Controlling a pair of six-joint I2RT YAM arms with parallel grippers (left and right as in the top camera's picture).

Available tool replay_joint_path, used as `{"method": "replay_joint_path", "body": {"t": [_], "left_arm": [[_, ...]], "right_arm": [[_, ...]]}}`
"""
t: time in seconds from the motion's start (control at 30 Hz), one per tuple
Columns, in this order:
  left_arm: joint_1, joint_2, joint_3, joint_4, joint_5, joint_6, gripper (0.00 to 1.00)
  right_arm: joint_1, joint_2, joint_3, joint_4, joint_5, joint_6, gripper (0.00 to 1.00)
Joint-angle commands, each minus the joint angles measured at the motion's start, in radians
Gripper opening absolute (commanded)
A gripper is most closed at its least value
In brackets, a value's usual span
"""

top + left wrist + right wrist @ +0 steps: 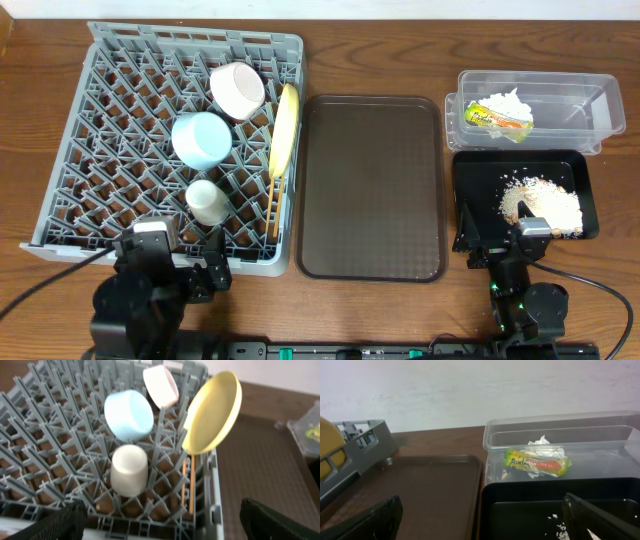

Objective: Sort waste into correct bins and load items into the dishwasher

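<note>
Left gripper (162, 507), right gripper (480, 505) spread, empty. Left of serving tray (372, 190) we see dish rack (60, 190) with cup (205, 200), blue bowl (203, 138), white bowl (236, 88), yellow plate (286, 125), chopsticks (272, 210) pointing away from left gripper. Right: wrapper (500, 118), tissue (508, 99) in clear tub (590, 110); crumbs (540, 200) in black tray (472, 172) nearest right gripper.

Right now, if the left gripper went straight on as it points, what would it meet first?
Likely the small white cup in the grey dish rack, just ahead of the left gripper. Depth unclear.
</note>
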Motion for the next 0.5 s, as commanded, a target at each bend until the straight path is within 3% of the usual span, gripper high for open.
{"method": "replay_joint_path", "body": {"t": [0.0,0.27,0.47], "left_arm": [[0.019,-0.083,-0.127,0.062,-0.010,0.008,0.97],[0.024,-0.304,-0.513,0.521,-0.003,0.005,0.97],[0.023,-0.329,-0.708,0.871,-0.004,0.006,0.97]], "right_arm": [[0.005,-0.006,-0.002,-0.004,0.002,-0.014,0.99],[0.005,-0.006,-0.002,-0.004,0.002,-0.014,0.99],[0.005,-0.006,-0.002,-0.004,0.002,-0.014,0.99]]}}
